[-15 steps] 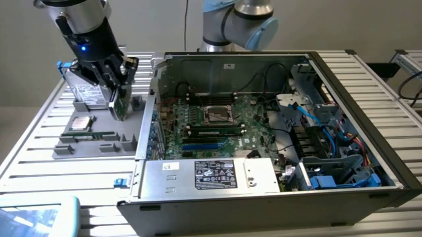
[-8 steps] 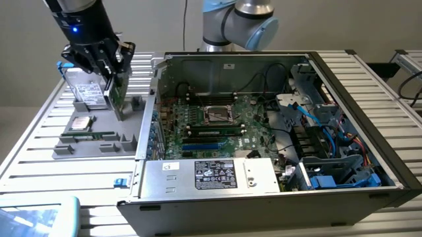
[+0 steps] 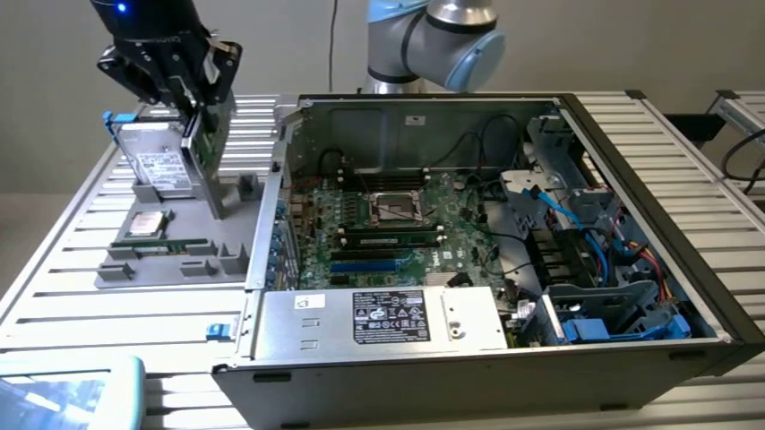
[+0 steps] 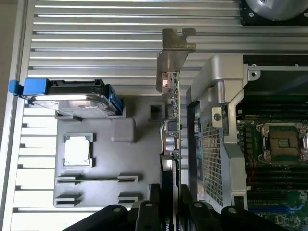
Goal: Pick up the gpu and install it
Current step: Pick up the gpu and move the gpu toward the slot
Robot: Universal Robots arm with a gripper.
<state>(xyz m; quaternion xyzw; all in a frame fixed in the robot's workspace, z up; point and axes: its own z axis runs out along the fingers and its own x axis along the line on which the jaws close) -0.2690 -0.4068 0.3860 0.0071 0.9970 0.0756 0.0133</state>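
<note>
A worktop (image 3: 54, 296) of ribbed silver aluminium slats spans the scene, with a plain pale wall (image 3: 622, 45) behind its far edge. Beyond its edge on the exterior view's right stands a second slatted bench (image 3: 747, 106); the light is soft and even.

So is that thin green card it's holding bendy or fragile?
Probably stiff: the thin green circuit card looks straight though the tool grips one end. Likely fragile, with bare components. Its silver bracket may make it end-heavy.
</note>
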